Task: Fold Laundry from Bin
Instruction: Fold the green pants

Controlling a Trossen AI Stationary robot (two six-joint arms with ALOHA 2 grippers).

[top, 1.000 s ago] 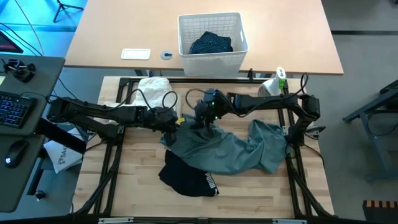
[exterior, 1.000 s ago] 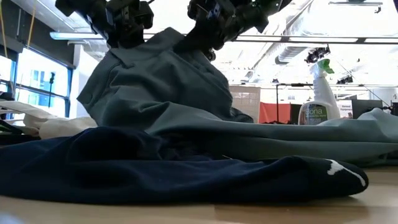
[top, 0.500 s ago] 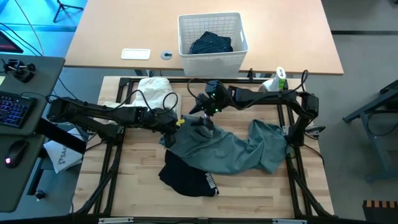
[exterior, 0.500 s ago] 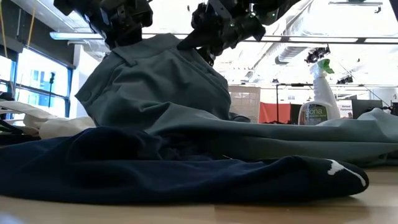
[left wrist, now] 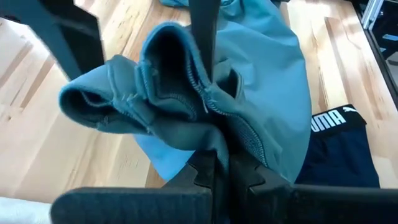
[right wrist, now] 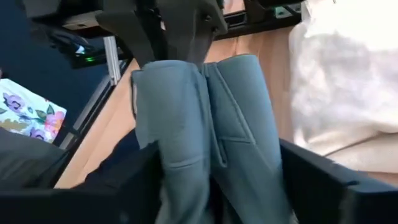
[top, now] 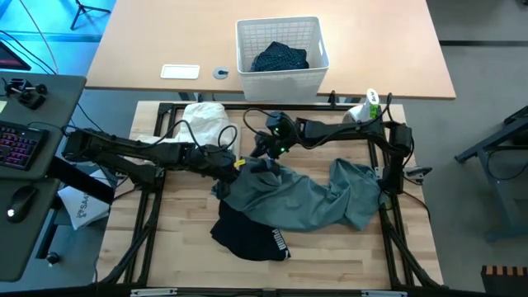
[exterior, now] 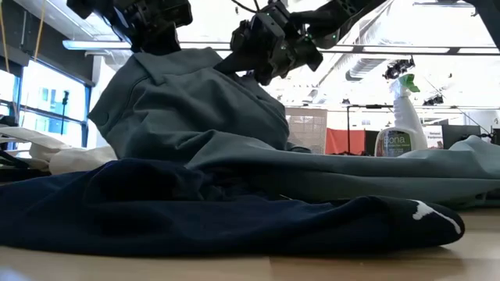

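A spray bottle with a green trigger head lies at the far right edge of the light wooden work table; in the low view it shows upright against the room behind. On the tan desk beyond lie a flat white rectangular object and, just beside it, a small round grey disc. To the left, a dark side desk carries a backlit keyboard and a mouse.

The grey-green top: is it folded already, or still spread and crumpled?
Not folded: the grey-green top lies crumpled across the table, one end lifted by the shut left gripper.
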